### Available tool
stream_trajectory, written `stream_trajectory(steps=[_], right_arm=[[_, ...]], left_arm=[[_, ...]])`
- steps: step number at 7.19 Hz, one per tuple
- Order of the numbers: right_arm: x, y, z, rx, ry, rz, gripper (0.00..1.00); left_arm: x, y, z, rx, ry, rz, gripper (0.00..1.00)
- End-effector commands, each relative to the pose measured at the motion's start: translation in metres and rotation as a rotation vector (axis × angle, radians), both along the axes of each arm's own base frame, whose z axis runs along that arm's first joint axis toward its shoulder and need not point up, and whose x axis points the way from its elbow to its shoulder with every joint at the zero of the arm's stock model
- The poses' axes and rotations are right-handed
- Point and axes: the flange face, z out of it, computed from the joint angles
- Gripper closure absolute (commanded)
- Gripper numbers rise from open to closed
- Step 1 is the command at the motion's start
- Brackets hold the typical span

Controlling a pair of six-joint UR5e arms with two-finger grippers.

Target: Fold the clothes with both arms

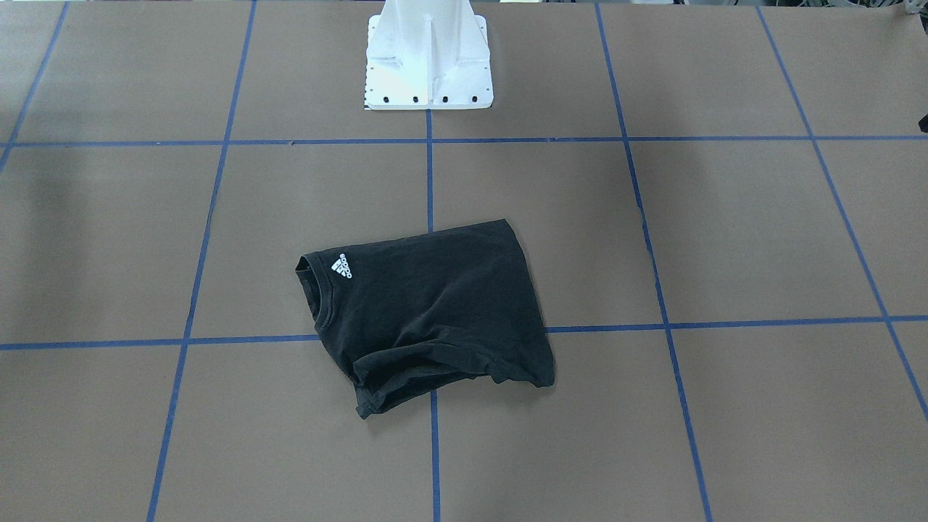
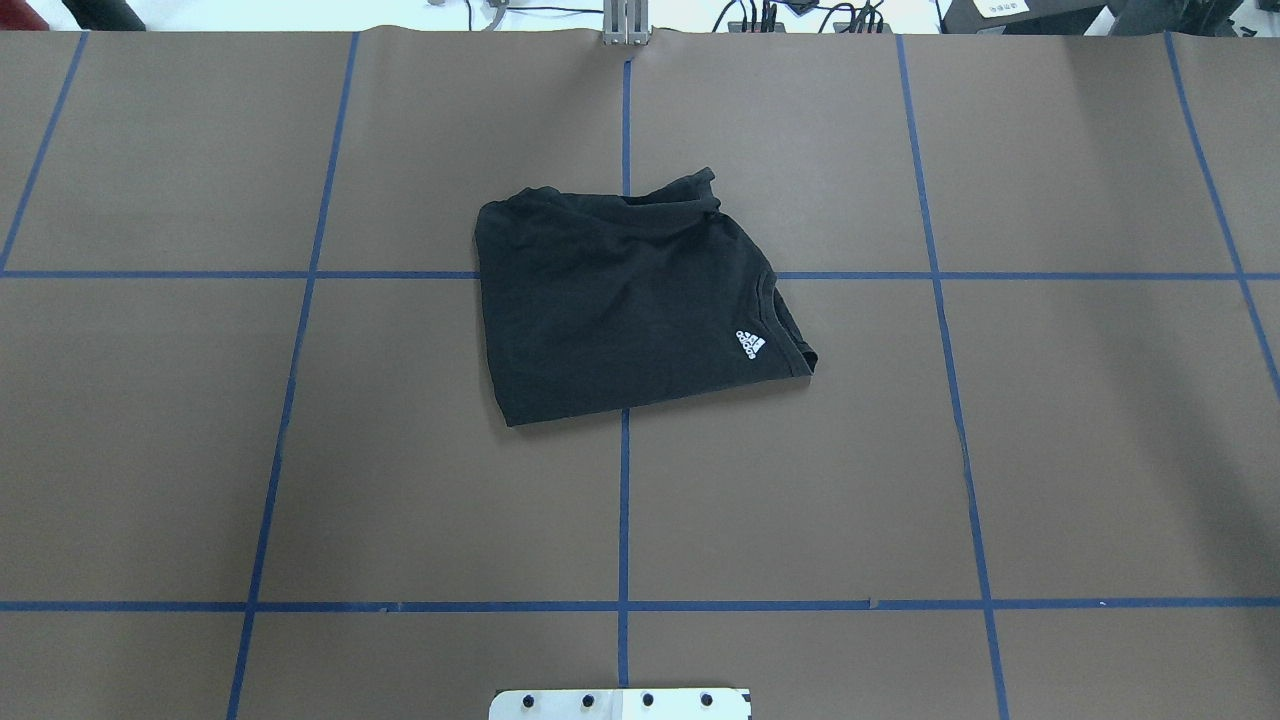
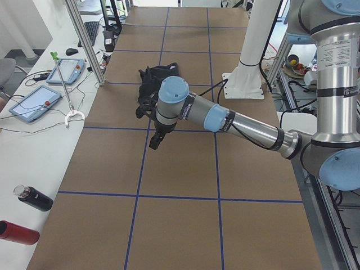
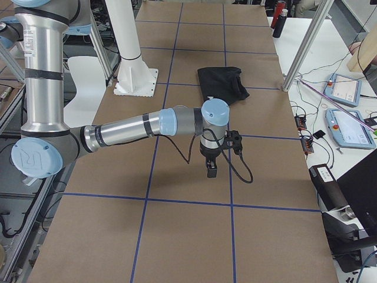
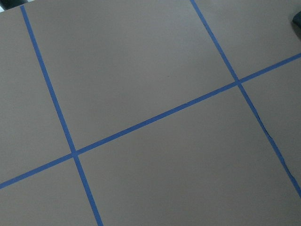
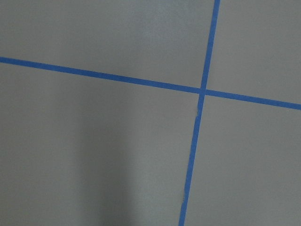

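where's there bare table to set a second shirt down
Bare table lies on both sides of the folded T-shirt, and between it and the white pedestal base. Only the middle, where the shirt straddles the blue tape lines, is taken. Toward the table's ends the left arm and right arm hang above the surface.

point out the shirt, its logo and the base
shirt [image 2: 610, 310] overhead view, middle of the folded cloth
logo [image 2: 751, 344] overhead view, centre of the white mark
base [image 1: 428, 65] front-facing view, its front wall
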Motion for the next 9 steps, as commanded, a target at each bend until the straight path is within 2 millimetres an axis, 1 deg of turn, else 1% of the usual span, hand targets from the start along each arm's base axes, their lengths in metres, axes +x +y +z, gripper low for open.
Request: stream_trajectory(steps=[1, 4, 5, 6, 7, 9], right_arm=[[-0.002, 0.0, -0.001, 0.001, -0.002, -0.003, 0.0], [-0.003, 0.0, -0.001, 0.006, -0.001, -0.012, 0.0], [-0.021, -0.004, -0.002, 0.015, 0.005, -0.053, 0.0], [-0.059, -0.017, -0.015, 0.044, 0.032, -0.125, 0.0], [-0.061, -0.022, -0.019, 0.067, 0.087, -0.129, 0.0], [-0.062, -0.021, -0.025, 0.075, 0.077, -0.128, 0.0]], left_arm=[[0.0, 0.001, -0.003, 0.007, 0.004, 0.0, 0.01], [0.0, 0.002, -0.004, 0.007, 0.004, 0.0, 0.01], [0.0, 0.002, -0.004, 0.008, 0.004, 0.0, 0.01], [0.0, 0.001, -0.005, 0.01, 0.004, 0.002, 0.01], [0.0, 0.001, -0.006, 0.013, 0.005, 0.002, 0.01], [0.0, 0.001, -0.006, 0.013, 0.005, 0.002, 0.01]])
